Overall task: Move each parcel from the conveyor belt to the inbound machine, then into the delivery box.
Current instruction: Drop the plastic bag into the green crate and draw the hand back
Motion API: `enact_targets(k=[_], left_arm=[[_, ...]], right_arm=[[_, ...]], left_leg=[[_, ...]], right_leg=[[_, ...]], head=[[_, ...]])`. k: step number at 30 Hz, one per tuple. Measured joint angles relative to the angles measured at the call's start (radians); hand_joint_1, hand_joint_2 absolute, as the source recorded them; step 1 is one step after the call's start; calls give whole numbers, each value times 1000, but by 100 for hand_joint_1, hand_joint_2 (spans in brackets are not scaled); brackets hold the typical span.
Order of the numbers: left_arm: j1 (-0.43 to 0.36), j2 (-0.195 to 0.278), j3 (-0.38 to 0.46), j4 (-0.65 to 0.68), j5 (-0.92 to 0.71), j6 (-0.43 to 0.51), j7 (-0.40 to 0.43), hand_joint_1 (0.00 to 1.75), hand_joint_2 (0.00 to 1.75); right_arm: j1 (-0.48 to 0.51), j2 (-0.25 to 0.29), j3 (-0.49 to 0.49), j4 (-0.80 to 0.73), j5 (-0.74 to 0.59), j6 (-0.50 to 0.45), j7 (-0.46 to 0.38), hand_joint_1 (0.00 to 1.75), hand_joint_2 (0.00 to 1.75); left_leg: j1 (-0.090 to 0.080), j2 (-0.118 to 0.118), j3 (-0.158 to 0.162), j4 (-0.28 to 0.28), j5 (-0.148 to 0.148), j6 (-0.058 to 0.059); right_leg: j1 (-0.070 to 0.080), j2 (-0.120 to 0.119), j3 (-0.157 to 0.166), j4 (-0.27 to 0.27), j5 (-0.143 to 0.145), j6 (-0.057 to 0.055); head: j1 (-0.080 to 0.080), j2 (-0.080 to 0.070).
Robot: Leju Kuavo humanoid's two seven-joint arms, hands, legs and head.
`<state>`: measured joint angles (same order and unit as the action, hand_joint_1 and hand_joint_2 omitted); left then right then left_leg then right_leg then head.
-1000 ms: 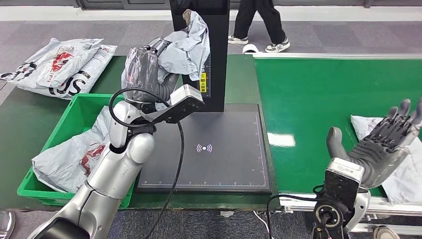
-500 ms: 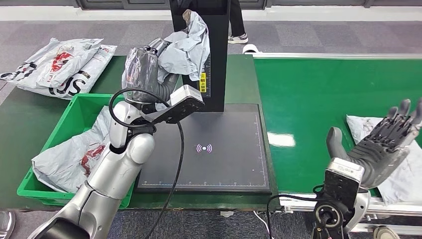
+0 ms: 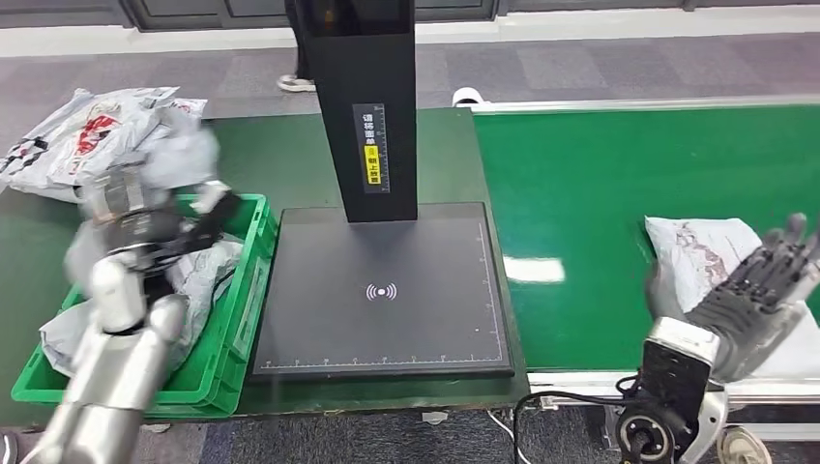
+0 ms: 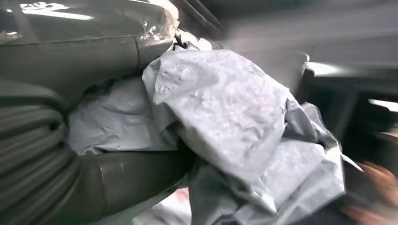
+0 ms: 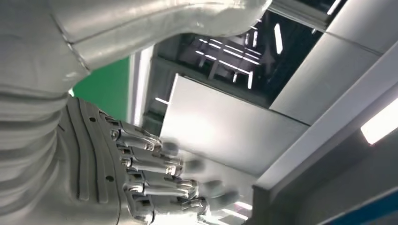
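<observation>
While the left robot hand (image 3: 131, 217) gripped the crumpled grey plastic parcel (image 4: 234, 122) above the green plastic delivery box (image 3: 237, 319), release was best delayed until well inside its walls; the right robot hand (image 3: 764, 290) hung open, empty.

The left hand (image 3: 131, 208) grips a grey parcel (image 4: 225, 122); the right hand (image 3: 754, 295) is raised, its fingers (image 5: 155, 164) spread.

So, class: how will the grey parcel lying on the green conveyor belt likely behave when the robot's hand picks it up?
Probably floppy: the grey parcel is a wrinkled plastic mailer lying slumped on the conveyor belt. It looks flat and thin, so likely light. Its glossy film may slip between the fingers of the right hand.
</observation>
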<state>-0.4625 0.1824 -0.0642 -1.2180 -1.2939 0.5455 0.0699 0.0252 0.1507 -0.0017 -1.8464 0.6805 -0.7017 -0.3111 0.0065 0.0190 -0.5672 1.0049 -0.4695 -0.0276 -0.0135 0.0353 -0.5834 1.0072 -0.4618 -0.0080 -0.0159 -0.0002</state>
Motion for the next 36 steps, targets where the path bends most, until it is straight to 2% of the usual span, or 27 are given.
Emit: enact_targets(k=[2,4,8,12,22,36], left_arm=[[28,26,106,17,-42,13,-64,175,175],[48,32,162,20,-86,-10,-63,175,175],[76,41,216,8,-115,-51,3,175,175],[78,52,262,13,-106,-52,-2,175,175],[78,46,272,9,-31,-81,-51,175,175],[78,41,272,7,-23,-85,-53,175,175]], right_arm=[[10,-5,-1,-10,0,0,0,0,175],[9,-6,-1,-13,1,1,1,0,175],[8,-8,0,-15,6,1,11,0,175],[7,-9,0,-15,9,1,17,0,175],[6,-9,0,-16,10,1,16,0,175],[6,-9,0,-16,10,1,16,0,175]], left_leg=[[3,-11,-5,1,4,-1],[3,-22,-7,0,5,-2],[3,-24,-8,0,4,-2],[3,-24,-8,0,4,-2],[3,-24,-8,0,4,-2],[3,-24,-8,0,4,-2]], right_leg=[[4,-11,-2,0,-1,-2],[6,-22,0,0,-4,-2],[6,-24,1,0,-4,-2],[6,-24,1,0,-4,-2],[6,-24,1,0,-4,-2],[6,-24,1,0,-4,-2]], head=[[-3,0],[-3,0],[-3,0],[-3,0],[-3,0],[-3,0]])
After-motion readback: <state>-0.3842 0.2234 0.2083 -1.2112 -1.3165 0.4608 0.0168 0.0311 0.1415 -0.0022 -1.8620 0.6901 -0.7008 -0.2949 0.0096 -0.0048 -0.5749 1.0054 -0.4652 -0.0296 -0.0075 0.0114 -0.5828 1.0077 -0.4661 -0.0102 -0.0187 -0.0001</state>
